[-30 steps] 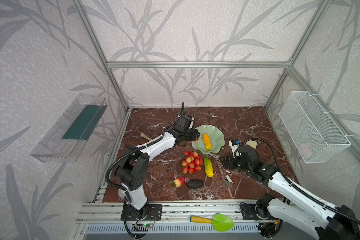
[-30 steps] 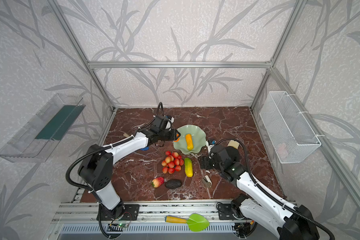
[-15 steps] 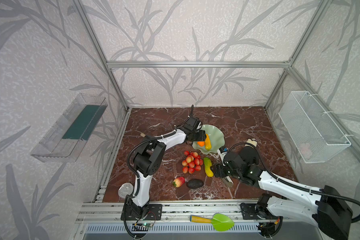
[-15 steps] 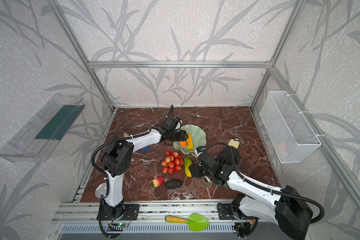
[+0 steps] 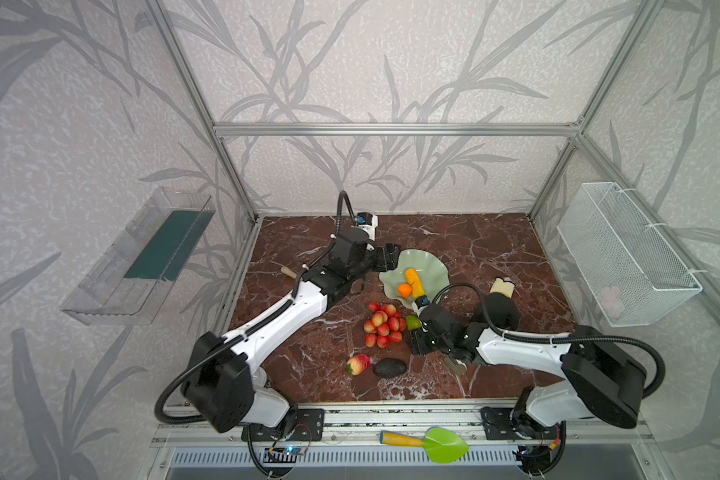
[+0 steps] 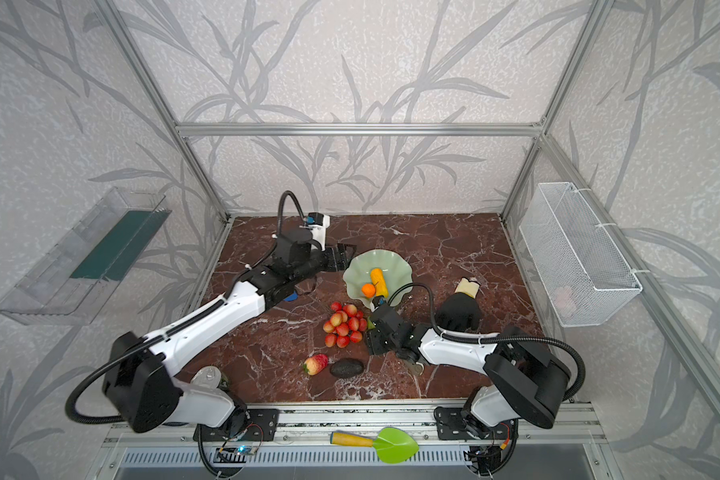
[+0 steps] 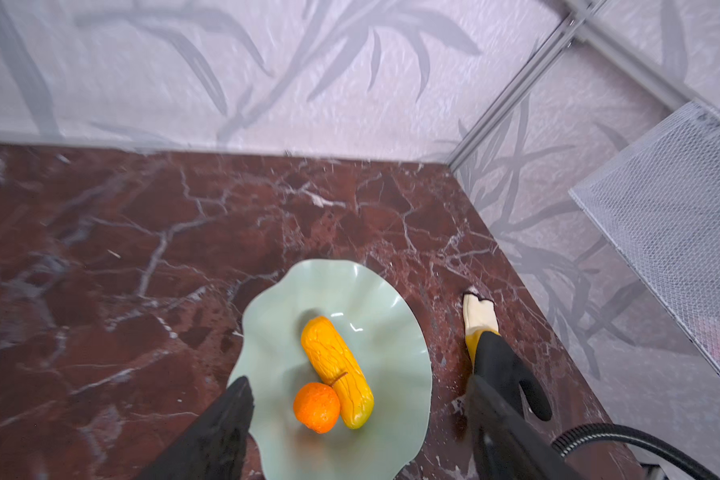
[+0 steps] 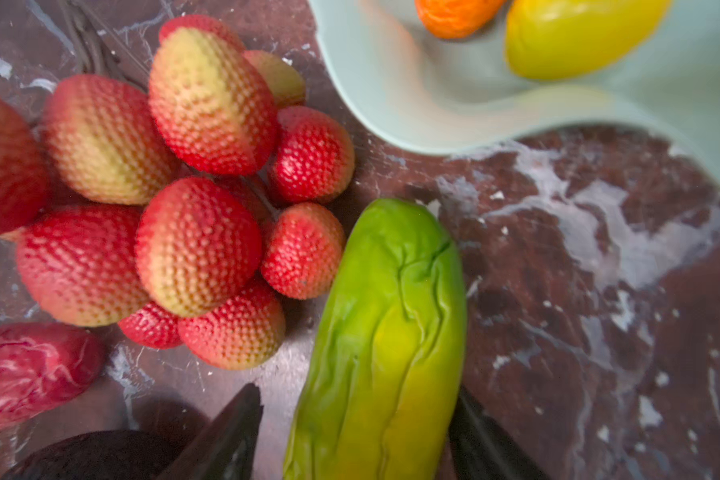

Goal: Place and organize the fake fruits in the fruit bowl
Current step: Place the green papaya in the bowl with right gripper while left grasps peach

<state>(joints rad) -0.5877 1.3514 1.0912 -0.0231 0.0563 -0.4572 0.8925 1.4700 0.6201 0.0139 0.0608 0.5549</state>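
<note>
Mint-green fruit bowl point(image 5: 431, 268) holds round orange point(image 5: 404, 289) and orange-yellow oblong point(image 5: 414, 279).
The left jaws gape at its 10 o'clock rim; the right jaws straddle, unclenched, the green-yellow oblong point(image 8: 383, 340) on the bench point(image 5: 495, 241) at 6 o'clock.

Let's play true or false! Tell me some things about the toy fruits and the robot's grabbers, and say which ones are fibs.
1. The round orange lies in the fruit bowl. True.
2. The strawberry is in the bowl too. False: it lies on the table, next to the avocado.
3. The left gripper is carrying a fruit. False: its jaws are open and empty, near the bowl's rim.
4. The right gripper has one jaw on each side of the green-yellow oblong. True.
5. The berries are on the table, outside the bowl. True.
</note>
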